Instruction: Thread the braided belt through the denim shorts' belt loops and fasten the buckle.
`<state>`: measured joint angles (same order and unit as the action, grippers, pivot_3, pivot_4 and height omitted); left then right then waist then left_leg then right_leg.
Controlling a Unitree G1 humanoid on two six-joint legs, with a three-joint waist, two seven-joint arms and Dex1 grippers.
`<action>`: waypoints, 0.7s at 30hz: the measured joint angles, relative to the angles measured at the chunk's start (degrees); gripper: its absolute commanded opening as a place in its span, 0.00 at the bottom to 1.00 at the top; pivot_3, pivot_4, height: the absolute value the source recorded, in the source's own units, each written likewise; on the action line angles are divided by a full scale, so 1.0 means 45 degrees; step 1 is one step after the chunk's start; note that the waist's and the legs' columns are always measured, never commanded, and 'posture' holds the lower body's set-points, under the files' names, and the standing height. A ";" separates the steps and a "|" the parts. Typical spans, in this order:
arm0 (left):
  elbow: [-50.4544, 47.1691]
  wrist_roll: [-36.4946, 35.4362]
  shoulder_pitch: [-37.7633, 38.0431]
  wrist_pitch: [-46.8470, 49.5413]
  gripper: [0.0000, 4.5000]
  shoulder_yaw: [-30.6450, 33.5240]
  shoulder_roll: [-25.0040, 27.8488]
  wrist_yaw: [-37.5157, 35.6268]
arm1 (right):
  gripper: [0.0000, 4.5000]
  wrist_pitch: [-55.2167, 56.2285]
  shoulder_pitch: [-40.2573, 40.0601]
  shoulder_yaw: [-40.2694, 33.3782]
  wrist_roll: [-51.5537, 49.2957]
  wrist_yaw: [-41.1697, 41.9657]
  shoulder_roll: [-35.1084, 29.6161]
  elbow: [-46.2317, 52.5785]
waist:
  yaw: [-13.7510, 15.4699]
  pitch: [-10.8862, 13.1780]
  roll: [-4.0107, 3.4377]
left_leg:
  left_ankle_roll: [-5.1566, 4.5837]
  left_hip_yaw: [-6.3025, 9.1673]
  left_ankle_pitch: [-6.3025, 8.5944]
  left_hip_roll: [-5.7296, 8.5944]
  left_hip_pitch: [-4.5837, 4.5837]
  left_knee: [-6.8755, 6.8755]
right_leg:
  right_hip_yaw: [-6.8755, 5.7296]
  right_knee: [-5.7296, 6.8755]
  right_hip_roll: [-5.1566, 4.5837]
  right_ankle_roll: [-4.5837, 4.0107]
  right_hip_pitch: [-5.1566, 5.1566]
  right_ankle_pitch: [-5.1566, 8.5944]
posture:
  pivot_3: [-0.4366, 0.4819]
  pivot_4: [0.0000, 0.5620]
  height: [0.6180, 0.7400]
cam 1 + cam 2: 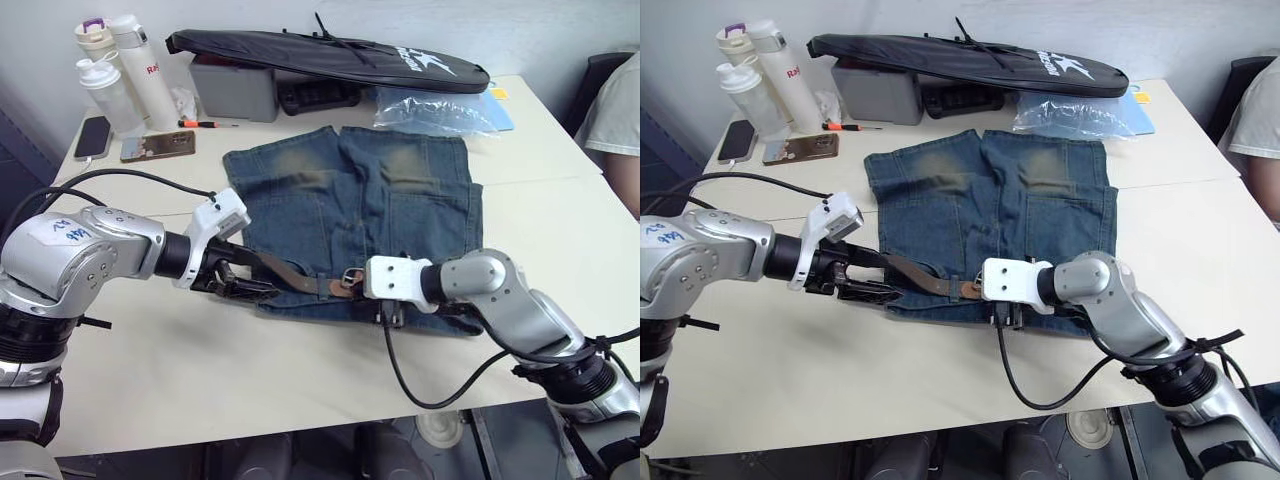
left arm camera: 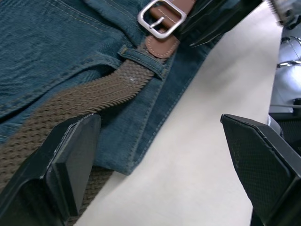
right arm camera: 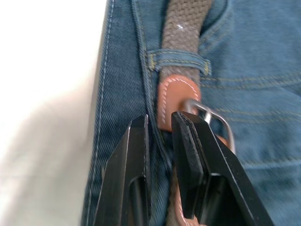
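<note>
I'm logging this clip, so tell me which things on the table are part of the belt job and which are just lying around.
Part of the job:
braided belt
buckle
belt loop
denim shorts

Just lying about:
black bag
bottles
two phones
grey box
clear plastic bag

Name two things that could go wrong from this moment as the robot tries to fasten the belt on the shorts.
1. The right hand is nearly closed at the waistband edge beside the leather tip; it may pinch the denim shorts instead of the braided belt.
2. The left hand is open, one finger hovering over the belt, so a pull near the buckle might slide the belt back out of the belt loop.
</note>
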<state>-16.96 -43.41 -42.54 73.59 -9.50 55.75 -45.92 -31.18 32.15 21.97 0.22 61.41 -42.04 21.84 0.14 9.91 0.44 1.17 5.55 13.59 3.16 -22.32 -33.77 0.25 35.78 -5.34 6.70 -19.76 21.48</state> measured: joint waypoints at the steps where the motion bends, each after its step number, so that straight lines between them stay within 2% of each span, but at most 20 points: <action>1: 0.0007 0.0051 -0.0019 -0.0004 1.00 0.0000 -0.0062 -0.0004 | 0.21 -0.0038 -0.0008 -0.0053 -0.0083 0.0053 -0.0077 0.0106 | -0.0012 0.0000 0.0000 | 0.0000 0.0002 0.0000 0.0000 0.0000 0.0001 | 0.0000 0.0002 -0.0001 0.0000 0.0000 0.0000 | 0.48 0.27 0.98; 3: 0.0010 0.0174 -0.0081 -0.0030 1.00 -0.0013 -0.0225 -0.0020 | 0.21 -0.0031 -0.0165 -0.0099 -0.0203 0.0121 -0.0265 0.0197 | -0.0025 0.0001 0.0008 | -0.0003 0.0019 -0.0002 0.0034 -0.0018 0.0020 | -0.0065 0.0001 -0.0001 0.0005 0.0038 0.0003 | 0.48 0.27 1.00; 5: 0.0012 0.0238 -0.0159 -0.0074 1.00 -0.0031 -0.0260 -0.0053 | 0.21 -0.0047 -0.0493 -0.0100 -0.0214 0.0130 -0.0471 0.0175 | -0.0294 0.0009 0.0004 | -0.0097 0.0272 -0.0135 0.0277 -0.0007 0.0111 | -0.0664 -0.0042 -0.0202 0.0049 0.0252 0.0052 | 0.48 0.27 1.00; 7: 0.0021 0.0287 -0.0170 -0.0078 1.00 -0.0031 -0.0262 -0.0100 | 0.21 -0.0076 -0.0506 -0.0116 -0.0288 0.0073 -0.0444 0.0170 | -0.0479 0.0005 -0.0018 | -0.0136 0.0478 -0.0240 0.0439 -0.0025 0.0158 | -0.1056 -0.0055 -0.0389 0.0068 0.0321 0.0061 | 0.48 0.27 1.00; 13: -0.0006 0.0392 -0.0131 -0.0023 1.00 -0.0025 -0.0260 -0.0122 | 0.21 0.0035 -0.0302 0.0064 -0.0258 0.0013 -0.0137 -0.0048 | -0.0206 0.0013 -0.0004 | -0.0101 0.0426 -0.0241 0.0391 -0.0008 0.0119 | -0.0853 -0.0040 -0.0383 0.0112 0.0249 0.0044 | 0.48 0.27 1.00; 21: -0.0119 0.0412 0.0094 0.0082 1.00 0.0021 -0.0260 -0.0080 | 0.21 0.0601 0.0820 0.0983 0.0423 0.0020 0.0603 -0.1916 | -0.0066 0.0013 -0.0004 | -0.0058 0.0349 -0.0204 0.0297 0.0008 0.0106 | -0.0698 -0.0016 -0.0273 0.0110 0.0195 0.0042 | 0.48 0.27 1.00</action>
<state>-17.50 -41.56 -42.11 73.96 -9.41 54.58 -46.28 -28.47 35.84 26.39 2.13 61.50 -39.33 13.22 -0.16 9.97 0.42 0.91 7.12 12.67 4.49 -22.29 -33.29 -2.89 35.71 -6.57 7.20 -18.89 21.66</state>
